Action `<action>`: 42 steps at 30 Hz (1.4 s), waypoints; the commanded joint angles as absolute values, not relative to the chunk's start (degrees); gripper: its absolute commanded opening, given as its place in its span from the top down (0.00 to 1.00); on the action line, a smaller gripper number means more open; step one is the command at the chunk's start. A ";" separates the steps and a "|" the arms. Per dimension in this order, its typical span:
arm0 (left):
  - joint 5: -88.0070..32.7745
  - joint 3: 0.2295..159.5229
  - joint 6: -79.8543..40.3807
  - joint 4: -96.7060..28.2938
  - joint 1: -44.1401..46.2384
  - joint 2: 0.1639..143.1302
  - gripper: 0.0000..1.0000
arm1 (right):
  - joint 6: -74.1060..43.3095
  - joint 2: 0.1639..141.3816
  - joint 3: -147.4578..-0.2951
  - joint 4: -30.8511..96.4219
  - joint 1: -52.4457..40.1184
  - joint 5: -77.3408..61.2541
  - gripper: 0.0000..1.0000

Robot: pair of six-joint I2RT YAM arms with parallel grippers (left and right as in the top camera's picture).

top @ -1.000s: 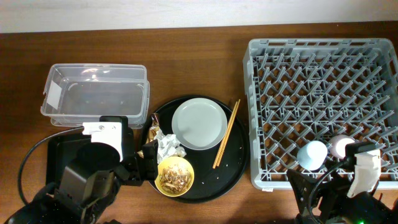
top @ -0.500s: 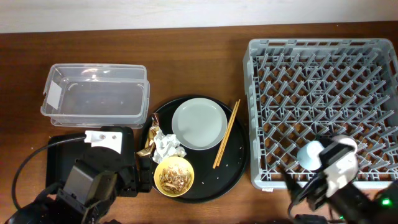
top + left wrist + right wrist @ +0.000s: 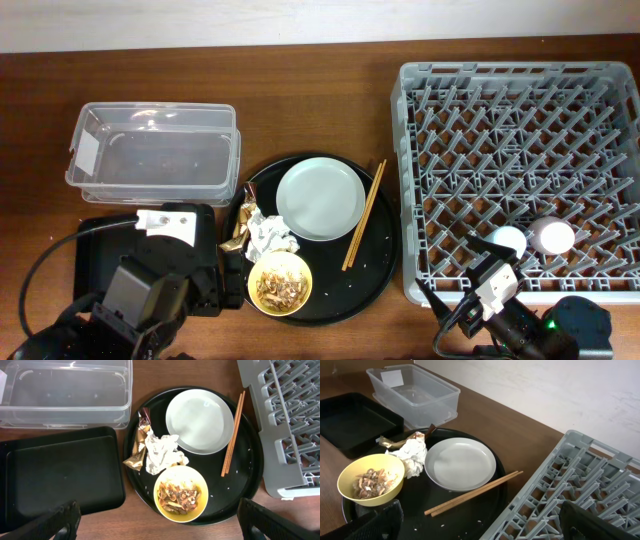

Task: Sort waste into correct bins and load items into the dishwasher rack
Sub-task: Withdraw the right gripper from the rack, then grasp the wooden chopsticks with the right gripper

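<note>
The round black tray (image 3: 375, 265) holds the pale plate (image 3: 320, 198), the wooden chopsticks (image 3: 364, 215), the crumpled white napkin (image 3: 270, 238), the gold-brown foil wrapper (image 3: 240, 225) and the yellow bowl (image 3: 280, 283) with brown food scraps (image 3: 177, 495). The blue cup (image 3: 508, 240) and pink cup (image 3: 551, 236) sit in the grey dishwasher rack (image 3: 520, 110). My left gripper (image 3: 159, 510) is open and empty above the bowl's near edge. My right gripper (image 3: 480, 507) is open and empty, above the rack's front left corner, facing the chopsticks (image 3: 472, 492).
The clear tub (image 3: 155, 150) with a white label stands at the back left. The shallow black tray (image 3: 90, 250) lies in front of it, partly under my left arm (image 3: 150, 290). My right arm (image 3: 500, 310) is at the table's front edge, with its gripper over the rack.
My right arm has pulled back from the cups in the rack and swung left. My left arm drew back slightly from the napkin.
</note>
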State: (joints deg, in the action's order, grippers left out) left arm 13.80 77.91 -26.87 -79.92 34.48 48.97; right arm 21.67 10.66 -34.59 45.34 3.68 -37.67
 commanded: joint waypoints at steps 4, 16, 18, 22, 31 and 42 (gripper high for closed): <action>14.39 78.37 -27.40 -80.68 34.44 48.80 0.00 | 21.93 10.09 -35.64 44.12 3.22 -41.80 0.02; 14.39 78.37 -27.40 -80.68 34.44 48.80 0.00 | -5.13 15.99 -53.21 49.71 3.22 -41.89 0.02; 14.39 78.37 -27.40 -80.68 34.44 48.80 0.00 | -5.17 30.17 -60.42 59.94 3.22 -42.68 0.02; 14.39 78.37 -27.40 -80.68 34.44 48.80 0.00 | -3.68 61.08 -74.83 75.88 2.96 -46.54 0.02; 14.39 78.37 -27.40 -80.68 34.44 48.77 0.00 | -34.17 77.47 -74.85 56.38 -42.92 2.68 0.14; 14.39 78.37 -27.40 -80.71 34.44 48.80 0.00 | -42.52 111.50 -74.74 59.16 -34.35 -4.23 0.71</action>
